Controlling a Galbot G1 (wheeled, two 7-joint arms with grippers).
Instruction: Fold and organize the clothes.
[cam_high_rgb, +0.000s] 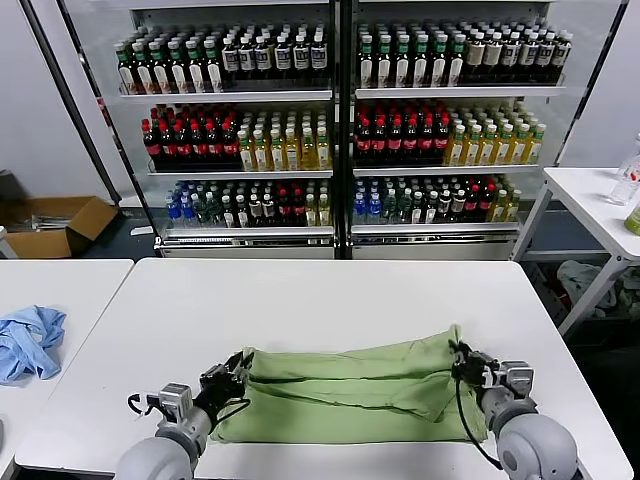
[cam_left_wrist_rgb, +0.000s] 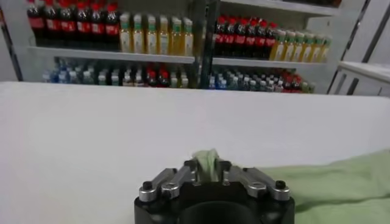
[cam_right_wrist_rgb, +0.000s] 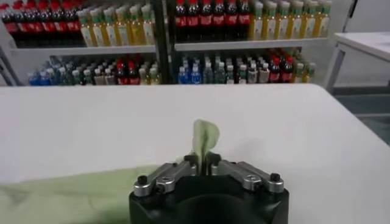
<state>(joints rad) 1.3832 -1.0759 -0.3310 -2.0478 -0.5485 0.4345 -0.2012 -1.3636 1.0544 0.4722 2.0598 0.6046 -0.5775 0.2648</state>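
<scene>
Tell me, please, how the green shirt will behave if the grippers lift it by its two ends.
The green shirt is probably floppy: it lies creased on the white table, so its middle would likely sag. A thin tuft stands between the fingers of the left gripper and the right gripper; it might slip.
</scene>
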